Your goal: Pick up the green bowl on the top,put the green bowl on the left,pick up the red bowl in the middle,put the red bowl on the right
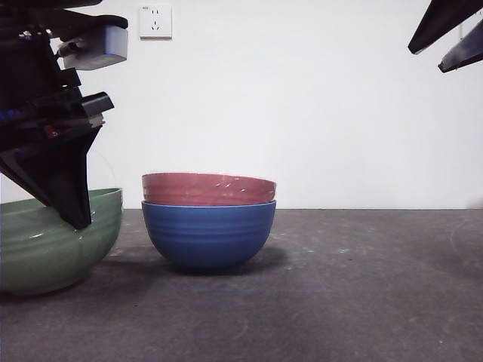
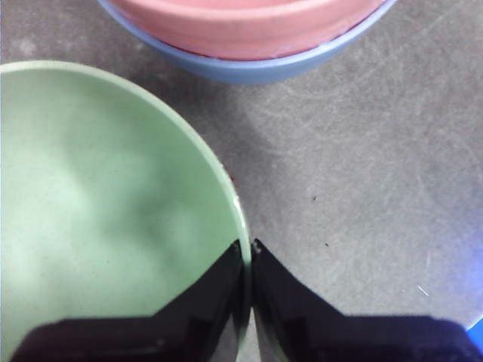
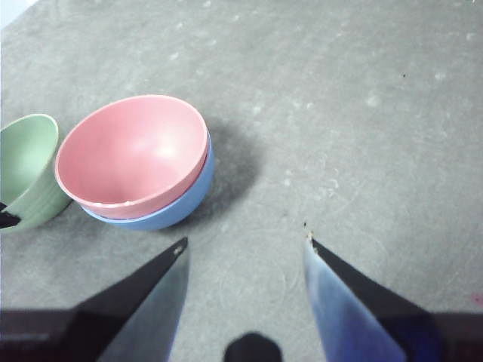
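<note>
The green bowl (image 1: 45, 249) rests on the table at the left, beside the stack. My left gripper (image 1: 72, 215) is shut on its rim, one jaw inside and one outside, as the left wrist view shows (image 2: 249, 253) on the green bowl (image 2: 98, 211). The red bowl (image 1: 207, 188) sits nested in the blue bowl (image 1: 209, 237) at the middle. In the right wrist view the red bowl (image 3: 132, 154) lies well ahead of my right gripper (image 3: 245, 245), which hangs open high above the table's right side (image 1: 449, 38).
A dark grey tabletop (image 1: 362, 286) stretches to the right of the stack. A white wall with a socket (image 1: 155, 21) stands behind. The green bowl (image 3: 26, 166) stands close to the blue bowl (image 3: 189, 200) with a narrow gap between them.
</note>
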